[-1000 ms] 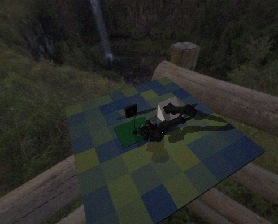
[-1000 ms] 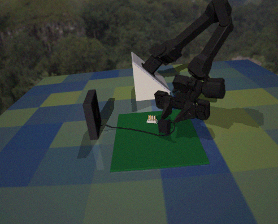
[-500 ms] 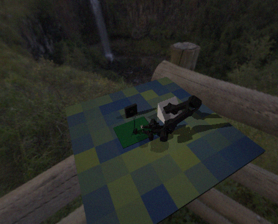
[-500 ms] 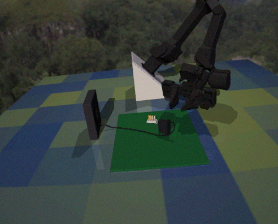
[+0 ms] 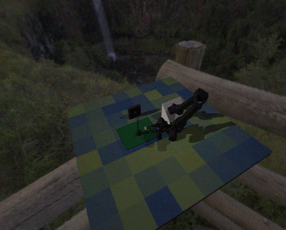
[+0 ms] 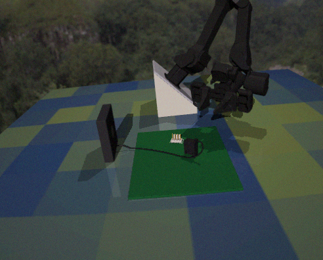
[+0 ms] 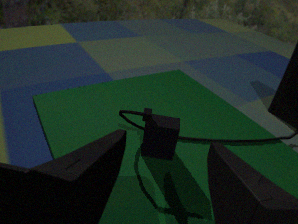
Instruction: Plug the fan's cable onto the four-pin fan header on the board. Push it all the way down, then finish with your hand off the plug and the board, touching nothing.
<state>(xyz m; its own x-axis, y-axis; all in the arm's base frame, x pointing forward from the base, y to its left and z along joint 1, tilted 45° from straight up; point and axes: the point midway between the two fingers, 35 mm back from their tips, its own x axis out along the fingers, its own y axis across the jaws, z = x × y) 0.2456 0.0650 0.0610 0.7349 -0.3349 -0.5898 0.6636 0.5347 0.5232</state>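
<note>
Exterior view: your gripper (image 5: pixel 151 128) (image 6: pixel 207 115) (image 7: pixel 167 144) stands open and empty, away from the black plug (image 5: pixel 139 132) (image 6: pixel 191 147) (image 7: pixel 160 136); the four-pin fan header (image 5: pixel 145 128) (image 6: pixel 176 138) is bare, so grasping, seating and final release remain.

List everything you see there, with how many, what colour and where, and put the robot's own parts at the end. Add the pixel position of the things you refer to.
board (image 5: pixel 127 140) (image 6: pixel 182 177) (image 7: pixel 100 110): one, green, flat on the table
header (image 5: pixel 145 128) (image 6: pixel 176 140): one, white with four pins, on the board
plug (image 6: pixel 191 147) (image 7: pixel 161 137): one, black, on the board beside the header, off its pins
cable (image 6: pixel 152 150) (image 7: pixel 225 141): one, black, from plug to fan
fan (image 5: pixel 134 112) (image 6: pixel 104 134): one, black, upright beside the board
wedge (image 6: pixel 172 102): one, white, behind the board
table (image 5: pixel 152 200) (image 6: pixel 146 233): one, blue and green patchwork, under everything
arm (image 5: pixel 190 114) (image 6: pixel 241 39): one, black, at the wedge
claw (image 7: pixel 167 144): one, black, open, back from the plug
</note>
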